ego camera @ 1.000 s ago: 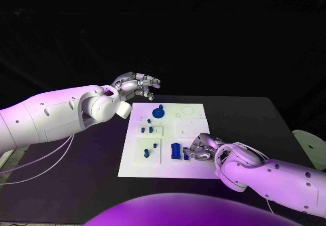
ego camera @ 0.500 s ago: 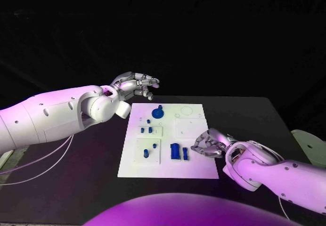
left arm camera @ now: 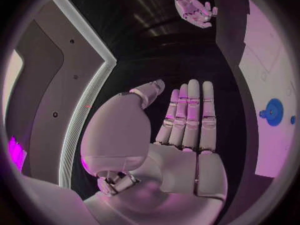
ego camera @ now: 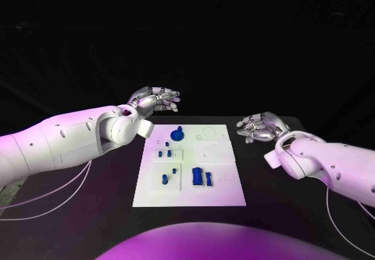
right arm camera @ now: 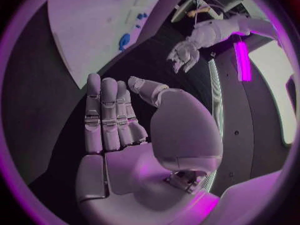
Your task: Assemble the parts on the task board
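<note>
The white task board [ego camera: 212, 195] lies in the middle of the black table. On it are a round blue disc [ego camera: 177, 131] at the far end, several small blue pegs [ego camera: 162, 154] along its left side, and two upright blue blocks [ego camera: 198, 176] near the middle. My left hand [ego camera: 155, 99] hovers beyond the board's far left corner, holding nothing, with its fingers straight in the left wrist view [left arm camera: 187, 120]. Off the board's far right corner my right hand [ego camera: 256, 125] is raised, its fingers [right arm camera: 109, 117] partly curled and empty.
Black tabletop [ego camera: 281, 179] runs to the right of the board and on its left too. White cables [ego camera: 47, 195] hang under my left arm. The board [left arm camera: 269, 80] and disc [left arm camera: 273, 110] show past my left hand. The right wrist view shows the disc [right arm camera: 125, 41].
My right hand has left the blue blocks at the board's near right, lifting away to the far right and opening partly. The blocks stay on the board. My left hand has hardly moved.
</note>
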Available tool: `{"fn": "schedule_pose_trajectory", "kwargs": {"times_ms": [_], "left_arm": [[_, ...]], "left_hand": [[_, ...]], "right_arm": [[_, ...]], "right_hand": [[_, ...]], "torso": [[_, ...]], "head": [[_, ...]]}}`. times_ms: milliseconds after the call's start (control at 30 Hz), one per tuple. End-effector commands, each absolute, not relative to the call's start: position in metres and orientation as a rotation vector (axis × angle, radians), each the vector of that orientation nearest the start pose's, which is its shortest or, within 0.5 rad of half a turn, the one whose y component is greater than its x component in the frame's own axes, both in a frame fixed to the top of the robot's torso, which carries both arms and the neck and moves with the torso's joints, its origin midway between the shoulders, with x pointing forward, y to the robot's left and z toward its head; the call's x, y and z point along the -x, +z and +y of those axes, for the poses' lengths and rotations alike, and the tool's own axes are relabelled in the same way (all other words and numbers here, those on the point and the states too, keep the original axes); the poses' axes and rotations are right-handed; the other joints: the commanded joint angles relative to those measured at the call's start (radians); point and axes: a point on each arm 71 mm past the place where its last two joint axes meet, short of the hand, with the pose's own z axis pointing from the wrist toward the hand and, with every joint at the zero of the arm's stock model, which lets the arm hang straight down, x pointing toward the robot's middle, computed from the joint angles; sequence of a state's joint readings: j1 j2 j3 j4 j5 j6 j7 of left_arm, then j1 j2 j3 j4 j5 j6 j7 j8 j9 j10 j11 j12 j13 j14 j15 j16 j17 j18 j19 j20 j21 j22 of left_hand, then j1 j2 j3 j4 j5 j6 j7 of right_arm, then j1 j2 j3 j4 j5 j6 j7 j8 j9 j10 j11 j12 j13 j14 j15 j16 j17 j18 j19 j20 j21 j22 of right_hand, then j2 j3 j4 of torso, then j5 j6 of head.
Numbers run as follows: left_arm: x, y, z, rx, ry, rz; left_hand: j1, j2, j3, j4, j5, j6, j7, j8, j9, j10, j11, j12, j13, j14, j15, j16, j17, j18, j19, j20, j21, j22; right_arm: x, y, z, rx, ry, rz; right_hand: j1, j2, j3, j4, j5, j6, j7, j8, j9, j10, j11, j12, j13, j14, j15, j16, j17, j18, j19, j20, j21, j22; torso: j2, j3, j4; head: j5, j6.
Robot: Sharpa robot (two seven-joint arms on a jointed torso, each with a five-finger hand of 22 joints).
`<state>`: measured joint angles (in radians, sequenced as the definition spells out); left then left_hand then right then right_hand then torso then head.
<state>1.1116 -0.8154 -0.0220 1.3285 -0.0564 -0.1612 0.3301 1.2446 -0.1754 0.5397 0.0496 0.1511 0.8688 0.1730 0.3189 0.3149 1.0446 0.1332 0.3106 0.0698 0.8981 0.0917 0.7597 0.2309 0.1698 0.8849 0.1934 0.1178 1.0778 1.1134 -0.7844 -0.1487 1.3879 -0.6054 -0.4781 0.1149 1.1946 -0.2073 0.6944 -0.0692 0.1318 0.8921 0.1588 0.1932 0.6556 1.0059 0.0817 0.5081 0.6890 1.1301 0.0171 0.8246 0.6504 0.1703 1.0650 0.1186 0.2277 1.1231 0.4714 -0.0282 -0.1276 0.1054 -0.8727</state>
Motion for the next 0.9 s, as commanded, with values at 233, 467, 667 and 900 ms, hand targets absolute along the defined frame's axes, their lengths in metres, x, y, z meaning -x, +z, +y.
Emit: {"fn": "schedule_pose_trajectory", "kwargs": {"times_ms": [233, 467, 667, 900], "left_arm": [[-0.519, -0.253, 0.262, 1.309, -1.388, 1.278], [-0.523, -0.266, 0.263, 1.347, -1.361, 1.236], [-0.521, -0.268, 0.258, 1.326, -1.350, 1.306], [-0.510, -0.260, 0.241, 1.302, -1.318, 1.291]], "left_hand": [[0.000, -0.010, -0.029, 0.027, 0.023, -0.032, 0.009, -0.042, -0.026, -0.018, 0.012, -0.163, -0.006, -0.110, 0.054, -0.321, -0.072, 0.010, -0.200, 0.064, -0.058, -0.248], [-0.001, 0.000, -0.083, 0.040, 0.043, -0.043, 0.008, -0.067, -0.055, -0.060, 0.013, -0.232, -0.007, -0.147, 0.063, -0.438, -0.111, 0.012, -0.248, 0.081, -0.056, -0.376], [-0.463, 0.175, -0.540, -0.050, -0.151, -0.869, -0.173, -0.319, -0.315, -1.045, -0.133, -0.311, -0.070, -0.898, -0.092, -0.760, -0.231, -0.170, -0.885, -0.193, -0.118, -1.078], [-1.245, 0.175, -0.540, -0.050, -0.151, -0.869, -0.173, -0.319, -0.315, -1.045, -0.133, -0.311, -0.070, -0.898, -0.092, -0.760, -0.231, -0.170, -0.885, -0.193, -0.118, -1.078]], "right_arm": [[-0.516, -0.263, -0.233, -0.970, 1.263, 1.570], [-0.532, -0.263, -0.229, -0.943, 1.281, 1.530], [-0.531, -0.265, -0.231, -0.954, 1.187, 1.540], [-0.516, -0.258, -0.220, -1.020, 1.215, 1.449]], "right_hand": [[-0.029, 0.039, -0.017, -0.024, 0.024, -0.010, 0.051, -0.025, -0.122, 0.030, 0.072, -0.354, -0.426, -0.139, 0.099, -0.483, -0.216, 0.013, -0.179, 0.109, -0.164, -0.309], [-0.043, 0.050, -0.065, -0.022, 0.027, -0.019, 0.068, -0.042, -0.196, 0.031, 0.094, -0.432, -0.546, -0.174, 0.127, -0.603, -0.280, 0.012, -0.227, 0.139, -0.165, -0.472], [-0.472, 0.207, -0.694, 0.069, -0.132, -0.892, -0.159, -0.193, -0.656, -1.006, -0.082, -0.508, -0.689, -1.130, -0.017, -0.825, -0.650, -0.170, -1.065, -0.119, -0.228, -1.123], [-1.195, 0.207, -0.694, 0.069, -0.132, -0.892, -0.159, -0.193, -0.656, -1.006, -0.082, -0.508, -0.689, -1.130, -0.017, -0.825, -0.650, -0.170, -1.065, -0.119, -0.228, -1.123]], "torso": [[-0.058, -0.0053, -0.0072], [-0.068, 0.0012, -0.0045], [-0.058, -0.0005, -0.0022], [-0.030, 0.0057, 0.0259]], "head": [[-0.001, 0.000], [0.000, 0.000], [-0.003, 0.008], [-0.025, 0.065]]}}
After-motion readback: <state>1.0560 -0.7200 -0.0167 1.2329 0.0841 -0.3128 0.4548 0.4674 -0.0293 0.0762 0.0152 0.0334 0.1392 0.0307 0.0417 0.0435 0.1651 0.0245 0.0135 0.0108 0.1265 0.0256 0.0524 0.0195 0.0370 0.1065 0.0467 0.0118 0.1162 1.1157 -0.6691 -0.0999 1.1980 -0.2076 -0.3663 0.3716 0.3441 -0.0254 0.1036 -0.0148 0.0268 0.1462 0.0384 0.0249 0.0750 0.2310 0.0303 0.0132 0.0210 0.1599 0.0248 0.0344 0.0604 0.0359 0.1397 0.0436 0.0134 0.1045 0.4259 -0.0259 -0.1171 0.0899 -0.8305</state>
